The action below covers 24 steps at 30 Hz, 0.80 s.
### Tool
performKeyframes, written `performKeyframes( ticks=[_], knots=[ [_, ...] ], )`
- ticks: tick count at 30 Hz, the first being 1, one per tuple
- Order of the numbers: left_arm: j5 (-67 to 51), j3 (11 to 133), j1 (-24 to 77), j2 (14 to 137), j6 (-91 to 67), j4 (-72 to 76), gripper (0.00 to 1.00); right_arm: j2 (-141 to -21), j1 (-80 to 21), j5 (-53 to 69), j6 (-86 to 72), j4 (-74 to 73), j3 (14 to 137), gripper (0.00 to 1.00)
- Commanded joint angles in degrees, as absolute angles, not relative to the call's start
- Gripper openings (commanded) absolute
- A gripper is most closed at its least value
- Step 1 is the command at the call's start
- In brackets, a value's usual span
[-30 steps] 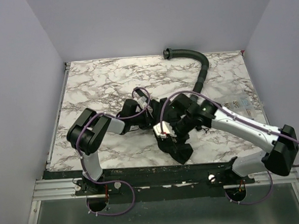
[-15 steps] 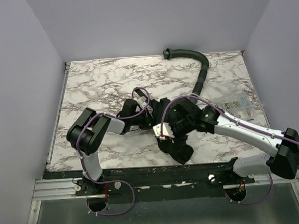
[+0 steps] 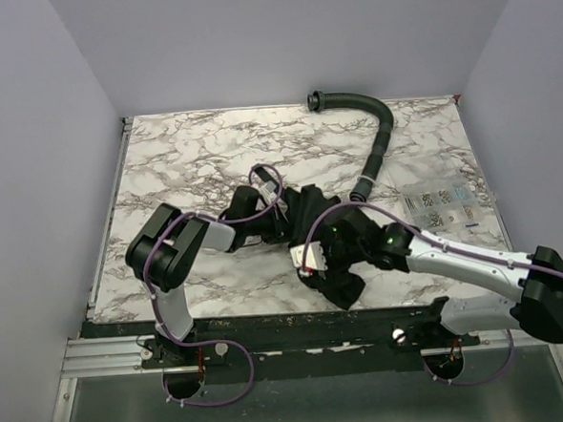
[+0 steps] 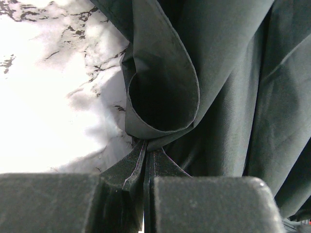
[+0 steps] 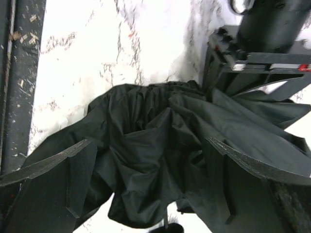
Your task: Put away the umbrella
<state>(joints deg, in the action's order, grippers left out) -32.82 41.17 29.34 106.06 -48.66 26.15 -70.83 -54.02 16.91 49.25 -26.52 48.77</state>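
Clearly soft: umbrella (image 5: 146, 111) limp, light, likely slippery, slumped on desk (image 5: 73, 48). Left hand (image 4: 147, 155) clenched on fabric fold; right hand (image 5: 148, 145) spread wide over bundle. Best hold probably bunched folds.

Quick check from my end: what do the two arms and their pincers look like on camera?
The left arm and right arm both have silver-white links, bulky black joints and looping purple cables. The left pincer and right pincer have black, wedge-shaped fingers tapering to thin tips.
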Motion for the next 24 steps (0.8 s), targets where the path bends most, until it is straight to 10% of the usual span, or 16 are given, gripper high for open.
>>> performKeyframes(
  ticks=[1,24],
  knots=[
    [-28.7,39.6,29.1,109.0,-45.2,14.0,0.06,-70.7,-56.0,9.9,52.8,-17.6,40.5,1.0],
    [-31.4,40.6,29.3,109.8,-43.5,14.3,0.05,-82.5,-56.4,-5.4,65.6,25.9,18.0,1.0]
  ],
)
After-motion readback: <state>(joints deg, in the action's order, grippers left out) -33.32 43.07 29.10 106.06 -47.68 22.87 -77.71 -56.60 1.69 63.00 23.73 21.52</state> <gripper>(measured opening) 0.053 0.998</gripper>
